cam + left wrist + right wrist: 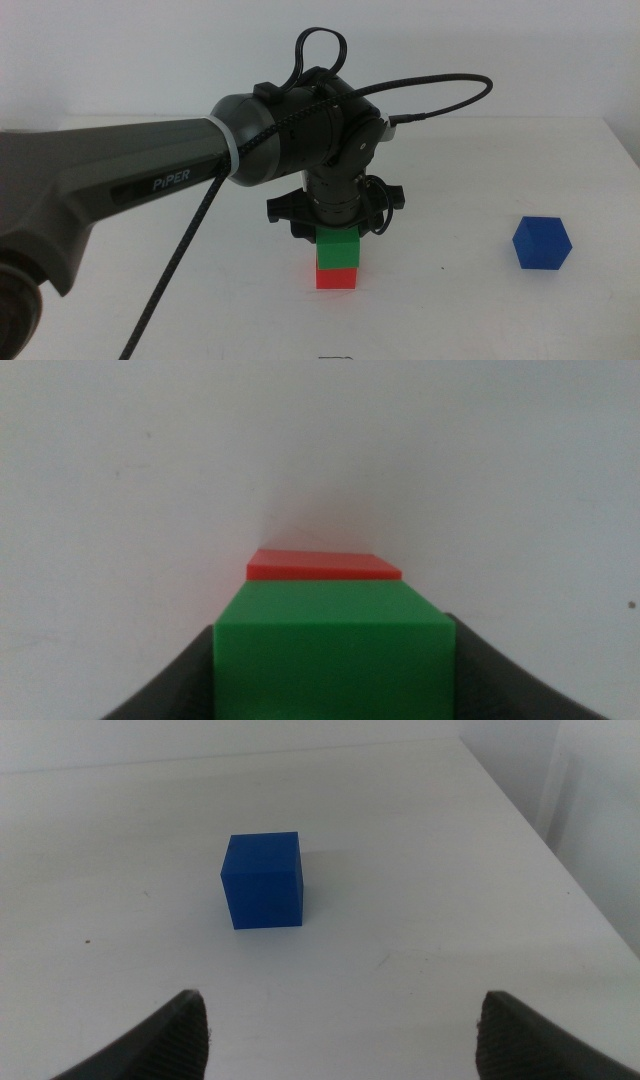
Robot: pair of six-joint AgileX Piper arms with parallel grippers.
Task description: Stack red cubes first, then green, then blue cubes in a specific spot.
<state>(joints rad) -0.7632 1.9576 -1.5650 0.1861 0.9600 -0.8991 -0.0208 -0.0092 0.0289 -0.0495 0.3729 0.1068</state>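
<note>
The red cube (337, 278) rests on the white table near the centre. The green cube (338, 249) is directly on top of it, their faces meeting in the middle view. My left gripper (336, 234) comes down from above and is shut on the green cube (333, 650), a dark jaw pressed against each side. A strip of the red cube's top (322, 566) shows past the green one. The blue cube (541, 243) stands alone at the right. My right gripper (345, 1030) is open, short of the blue cube (263, 879); it is out of the middle view.
The left arm's grey body (150, 180) and black cable (190, 250) span the left half of the middle view. The table's right edge (560, 870) runs close beyond the blue cube.
</note>
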